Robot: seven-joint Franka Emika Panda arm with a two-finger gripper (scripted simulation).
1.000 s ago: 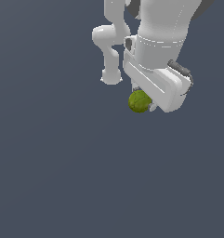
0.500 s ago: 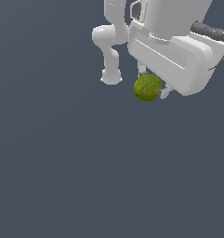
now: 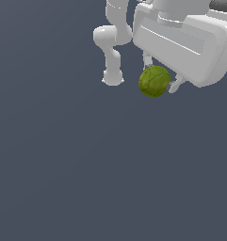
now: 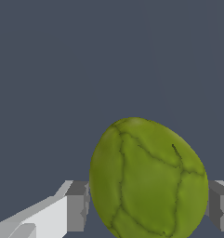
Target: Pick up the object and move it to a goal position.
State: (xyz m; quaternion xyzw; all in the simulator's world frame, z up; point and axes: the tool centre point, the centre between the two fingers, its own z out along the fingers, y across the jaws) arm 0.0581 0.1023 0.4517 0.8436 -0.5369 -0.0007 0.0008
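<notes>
Floor (image 3: pixel 86 179): a flat, uniform dark slate-grey surface is filling both views, with no markings or edges showing. The arm's white base (image 3: pixel 112 77) is standing directly on it, toward the upper middle of the exterior view. Wrist view is showing the same plain grey floor (image 4: pixel 85 69) with no visible texture or seams.

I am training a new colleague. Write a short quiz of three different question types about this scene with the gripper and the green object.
1. True or false: the green object lies loose on the floor, away from the gripper.
2. Multiple choice: the object's surface is A) smooth red, B) olive-green with dark lines, C) white.
3. Fill in: in the wrist view, one grey fingertip shows on each ____ of the object.

Key: 1 false, it sits between the fingers; 2 B; 3 side.
</notes>
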